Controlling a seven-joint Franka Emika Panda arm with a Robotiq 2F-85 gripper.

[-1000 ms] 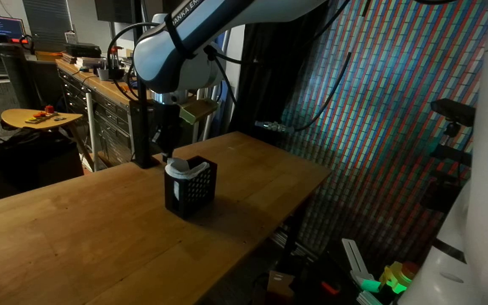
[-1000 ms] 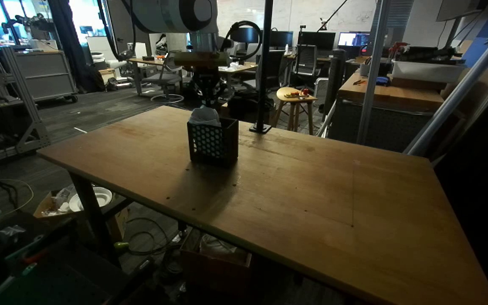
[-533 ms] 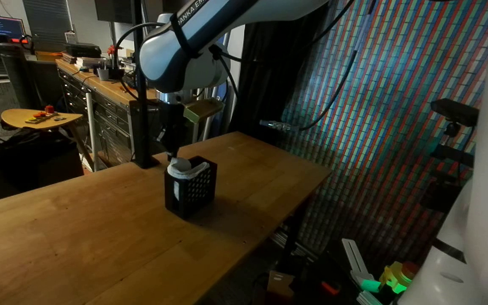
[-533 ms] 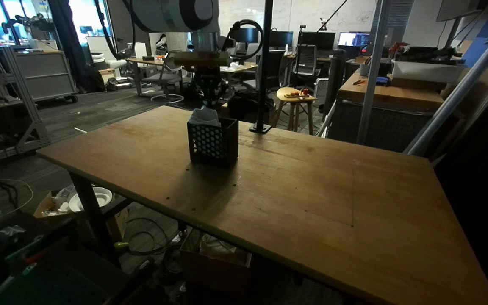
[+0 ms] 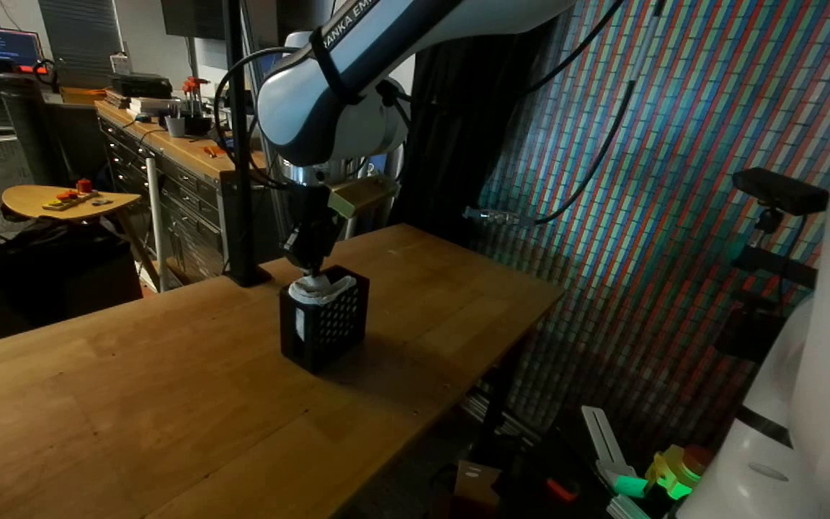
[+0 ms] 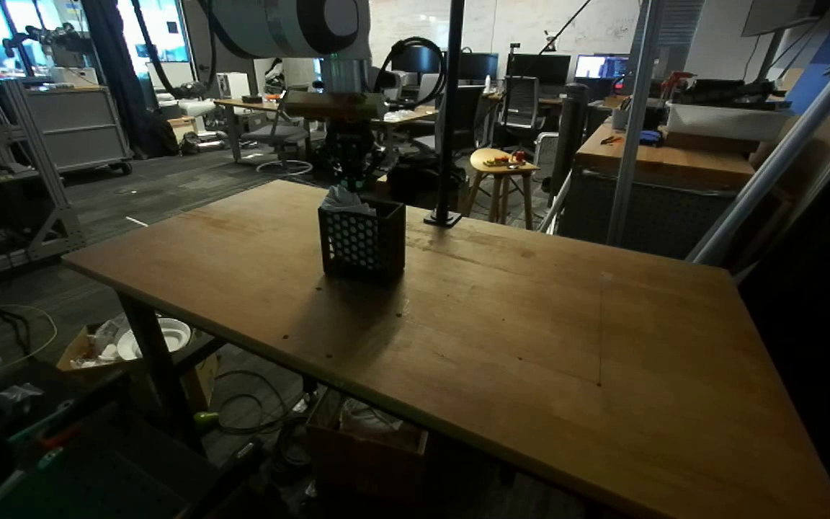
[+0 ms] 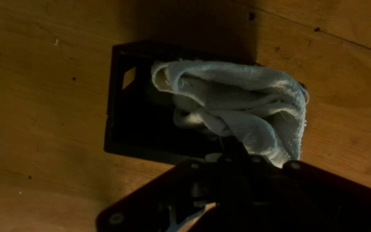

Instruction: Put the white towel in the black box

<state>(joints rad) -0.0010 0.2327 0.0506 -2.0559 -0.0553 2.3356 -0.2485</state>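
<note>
One towel (image 7: 243,106), bunched in the box (image 6: 386,241), which stands upright on the table (image 6: 516,324). In the wrist view the towel crowds one end of the box and covers the rim there; the opposite end shows a dark gap. In both exterior views some folds stand above the box's rim. Claw (image 7: 229,145): jaws drawn fully together, tips at the box's mouth and apparently against the towel; cannot tell whether a thin fold is pinched between them. Judgement on step: tucking in, towel mostly inside the box, task near its end. Next move probably calls for a light downward push, folds below the rim and toward the gap, then a straight lift clear of the box. Watch for: a fold riding up with the tips, or a sideways push shifting the box.
</note>
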